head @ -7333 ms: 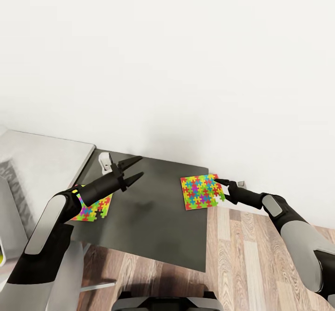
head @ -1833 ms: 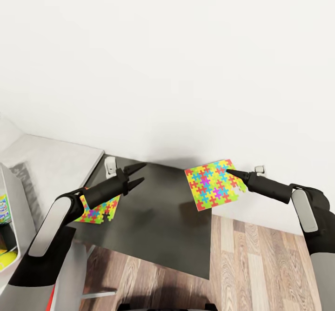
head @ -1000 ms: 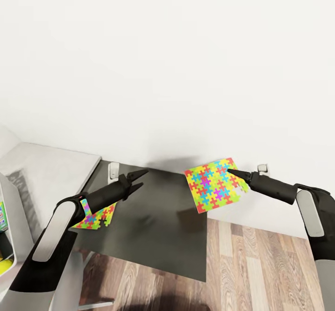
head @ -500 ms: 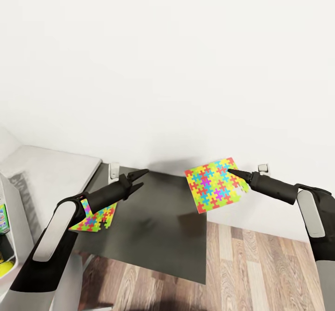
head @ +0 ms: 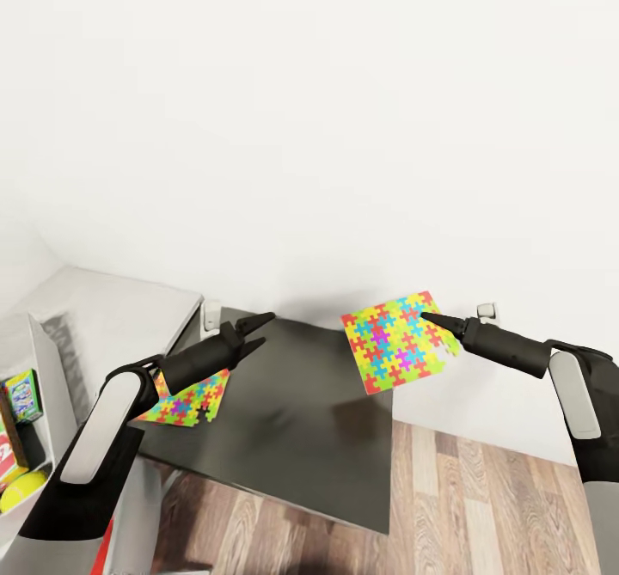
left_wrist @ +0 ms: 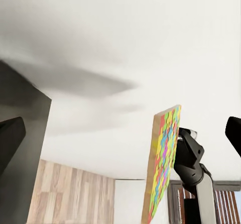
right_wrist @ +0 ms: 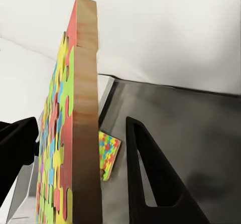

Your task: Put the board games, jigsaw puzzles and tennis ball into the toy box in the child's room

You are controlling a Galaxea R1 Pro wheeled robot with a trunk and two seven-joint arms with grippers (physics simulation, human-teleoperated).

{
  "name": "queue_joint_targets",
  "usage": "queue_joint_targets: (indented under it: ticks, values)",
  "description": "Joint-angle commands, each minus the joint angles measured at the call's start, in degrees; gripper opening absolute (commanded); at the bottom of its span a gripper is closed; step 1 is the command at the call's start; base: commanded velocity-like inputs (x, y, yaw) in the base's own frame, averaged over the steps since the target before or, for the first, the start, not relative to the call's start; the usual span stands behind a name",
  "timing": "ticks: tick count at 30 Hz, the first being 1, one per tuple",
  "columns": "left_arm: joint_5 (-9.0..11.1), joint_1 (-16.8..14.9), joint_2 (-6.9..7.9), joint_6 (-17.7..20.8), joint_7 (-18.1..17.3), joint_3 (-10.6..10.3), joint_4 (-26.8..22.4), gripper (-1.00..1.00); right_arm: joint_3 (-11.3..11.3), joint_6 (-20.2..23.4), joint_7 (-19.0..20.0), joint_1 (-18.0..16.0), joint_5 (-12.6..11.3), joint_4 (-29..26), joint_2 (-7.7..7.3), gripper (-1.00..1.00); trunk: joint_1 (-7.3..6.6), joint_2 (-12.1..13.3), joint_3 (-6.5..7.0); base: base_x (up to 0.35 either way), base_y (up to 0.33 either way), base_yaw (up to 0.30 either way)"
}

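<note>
Dark table (head: 292, 420) with one jigsaw puzzle (head: 185, 399) on top

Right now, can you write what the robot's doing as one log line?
right gripper: holding jigsaw puzzle above table | left gripper: open, empty | second puzzle: on table

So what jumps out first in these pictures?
A bright jigsaw puzzle held up in the air by the right gripper, above the dark table's right edge. A second puzzle lies flat on the table's left side, under the left gripper, whose jaws stand open.
</note>
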Motion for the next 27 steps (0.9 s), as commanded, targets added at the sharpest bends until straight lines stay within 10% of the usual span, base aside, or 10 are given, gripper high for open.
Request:
queue_joint_targets:
  ticks: [1, 27]
  values:
    - [0.55, -0.05, 0.03, 0.09, 0.49, -0.05, -0.03, 1.00, -0.06, 0.17, 0.37, -0.04, 0.30, -0.01, 0.00, -1.00, 0.03, -0.10, 0.00, 0.000, 0.000, 0.161]
    - [0.52, -0.06, 0.05, 0.09, -1.88, 0.06, -0.13, 1.00, 0.02, 0.17, 0.37, -0.04, 0.07, -0.02, 0.00, -1.00, 0.03, -0.10, 2.05, 0.000, 0.000, 0.194]
